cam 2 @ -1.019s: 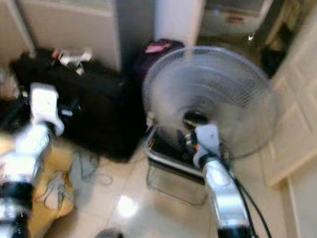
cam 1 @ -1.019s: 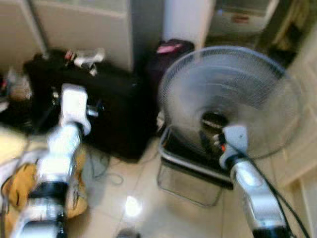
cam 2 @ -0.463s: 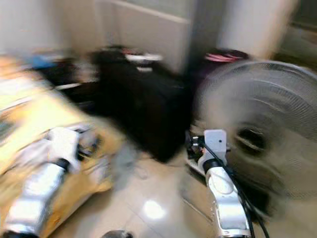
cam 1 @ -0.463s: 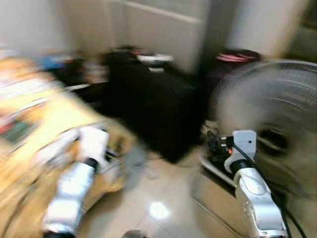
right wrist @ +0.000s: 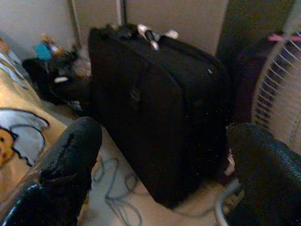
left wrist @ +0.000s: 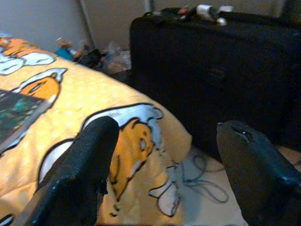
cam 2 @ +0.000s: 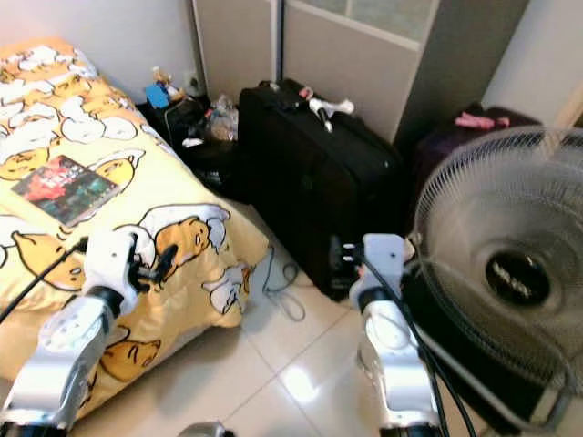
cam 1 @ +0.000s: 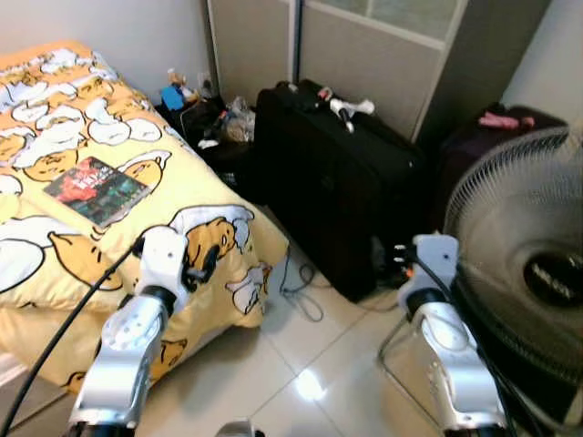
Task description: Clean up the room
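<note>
A bed with a yellow cartoon-print duvet [cam 1: 55, 137] fills the left side, and a dark book [cam 1: 96, 189] lies on top of it. A black suitcase [cam 1: 337, 182] stands upright against the sliding doors, with small items on its top [cam 1: 344, 107]. My left gripper [left wrist: 168, 127] is open over the duvet's hanging corner [left wrist: 141, 136] and holds nothing. My right gripper [right wrist: 167, 129] is open too, low in front of the suitcase [right wrist: 160, 108] and beside the fan [cam 1: 537, 264].
Loose clutter and bags [cam 1: 205, 114] fill the corner between bed and suitcase. A grey cable [cam 1: 296, 282] trails on the tiled floor [cam 1: 301, 364] by the suitcase. A dark purple bag [cam 1: 496, 137] sits behind the fan. The floor between bed and fan is open.
The whole view has swung left: the fan has slid to the right edge and the bed has come into sight. Both arms stay held out in front, and the blur has cleared.
</note>
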`<state>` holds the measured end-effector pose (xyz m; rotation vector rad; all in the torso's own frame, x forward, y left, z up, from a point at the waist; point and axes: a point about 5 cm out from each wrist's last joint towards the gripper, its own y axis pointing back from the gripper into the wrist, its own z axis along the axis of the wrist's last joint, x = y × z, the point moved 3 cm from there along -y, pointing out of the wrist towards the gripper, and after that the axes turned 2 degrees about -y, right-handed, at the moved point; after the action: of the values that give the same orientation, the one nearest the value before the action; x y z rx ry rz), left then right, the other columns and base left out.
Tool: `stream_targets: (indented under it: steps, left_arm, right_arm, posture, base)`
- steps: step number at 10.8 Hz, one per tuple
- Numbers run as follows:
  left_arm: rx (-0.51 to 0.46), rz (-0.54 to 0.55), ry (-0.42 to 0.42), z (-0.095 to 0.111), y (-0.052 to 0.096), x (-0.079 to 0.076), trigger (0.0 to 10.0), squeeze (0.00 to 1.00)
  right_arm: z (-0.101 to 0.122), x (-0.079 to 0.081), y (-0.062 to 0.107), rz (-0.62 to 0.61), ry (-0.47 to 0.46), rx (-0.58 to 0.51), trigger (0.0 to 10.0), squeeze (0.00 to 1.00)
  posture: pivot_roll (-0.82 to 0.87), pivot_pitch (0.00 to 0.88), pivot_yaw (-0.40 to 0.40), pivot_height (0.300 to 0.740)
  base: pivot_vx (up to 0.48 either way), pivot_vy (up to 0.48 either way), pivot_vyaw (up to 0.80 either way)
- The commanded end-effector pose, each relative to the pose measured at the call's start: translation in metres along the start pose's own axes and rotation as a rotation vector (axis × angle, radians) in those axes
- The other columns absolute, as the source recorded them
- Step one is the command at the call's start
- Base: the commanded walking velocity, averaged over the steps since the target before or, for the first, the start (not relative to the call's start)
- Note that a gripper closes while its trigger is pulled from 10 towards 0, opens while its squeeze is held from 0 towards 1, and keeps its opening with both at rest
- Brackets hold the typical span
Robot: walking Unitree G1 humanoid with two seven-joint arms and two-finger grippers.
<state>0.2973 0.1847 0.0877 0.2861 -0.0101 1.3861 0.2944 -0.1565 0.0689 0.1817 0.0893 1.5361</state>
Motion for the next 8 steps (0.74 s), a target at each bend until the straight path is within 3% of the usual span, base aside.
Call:
stream_targets:
  steps: [1, 2, 4, 5, 8]
  left_arm:
    - [-0.005, -0.004, -0.001, 0.004, -0.002, 0.001, 10.0, 0.00]
    - [-0.005, -0.008, -0.008, 0.005, -0.005, 0.002, 10.0, 0.00]
    - [0.003, -0.007, -0.002, 0.006, -0.010, -0.002, 10.0, 0.00]
    - [-0.001, 0.006, -0.036, 0.012, -0.014, 0.002, 10.0, 0.00]
    - [0.012, 0.038, -0.006, 0.008, -0.014, 0.009, 10.0, 0.00]
  right_arm:
    - [0.000, 0.000, -0.001, 0.003, -0.015, 0.005, 10.0, 0.17]
    - [0.003, -0.004, -0.003, 0.002, -0.019, -0.008, 10.0, 0.00]
    - [0.013, -0.010, -0.016, -0.003, -0.025, -0.020, 10.0, 0.00]
    - [0.014, -0.006, -0.019, 0.007, -0.055, -0.013, 10.0, 0.00]
    - [0.013, 0.008, -0.022, 0.060, -0.023, -0.001, 10.0, 0.00]
  posture:
    - [0.03, 0.000, -0.008, 0.740]
    - [0.01, 0.000, 0.004, 0.740]
    - [0.05, 0.000, 0.013, 0.740]
    - [0.06, 0.000, 0.015, 0.740]
    - [0.05, 0.000, 0.029, 0.740]
  base:
    - [0.000, 0.255, 0.00]
    - [0.000, 0.251, 0.00]
    - [0.000, 0.251, 0.00]
    - [0.000, 0.326, 0.00]
    - [0.000, 0.326, 0.00]
